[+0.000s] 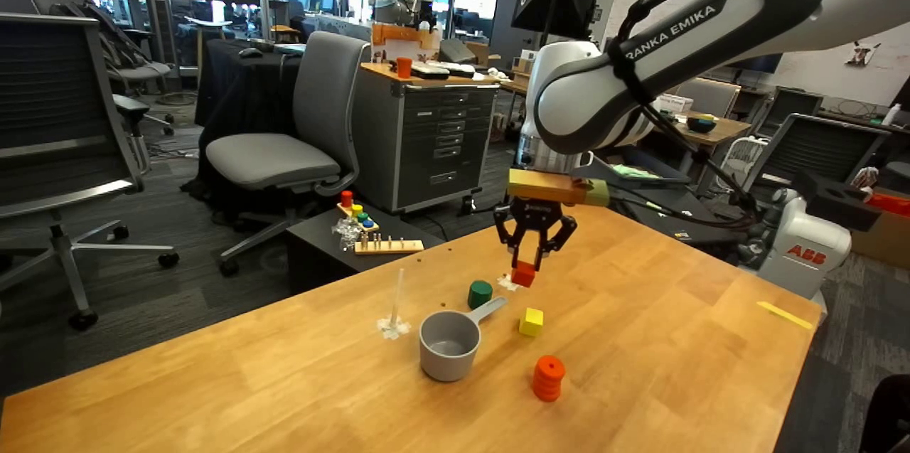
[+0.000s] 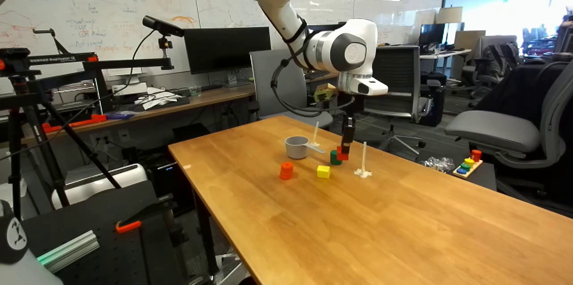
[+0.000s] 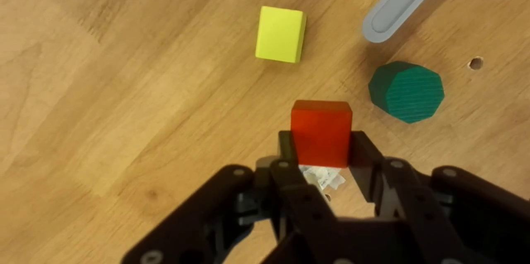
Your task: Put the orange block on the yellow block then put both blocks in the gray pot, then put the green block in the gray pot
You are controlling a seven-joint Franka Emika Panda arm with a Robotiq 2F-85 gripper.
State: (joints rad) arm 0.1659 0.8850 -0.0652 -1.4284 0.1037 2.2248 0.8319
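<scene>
My gripper (image 1: 526, 265) is shut on the orange block (image 1: 523, 274), a red-orange cube held above the table. In the wrist view the fingertips (image 3: 322, 144) grip the orange block (image 3: 321, 131) on both sides. The yellow block (image 1: 531, 322) stands on the table; in the wrist view (image 3: 279, 35) it is ahead and slightly left of the held block. The green block (image 1: 480, 294), a dark green many-sided piece, stands beside the pot's handle and shows in the wrist view (image 3: 408, 92). The gray pot (image 1: 446, 364) stands upright; only its handle (image 3: 403, 3) shows in the wrist view.
A ridged orange-red cylinder (image 1: 548, 378) stands near the yellow block and pot. A thin upright rod (image 1: 397, 300) is taped beside the pot. Another rod (image 2: 364, 159) stands close to the gripper. The table's edge (image 1: 284, 300) lies beyond the pot.
</scene>
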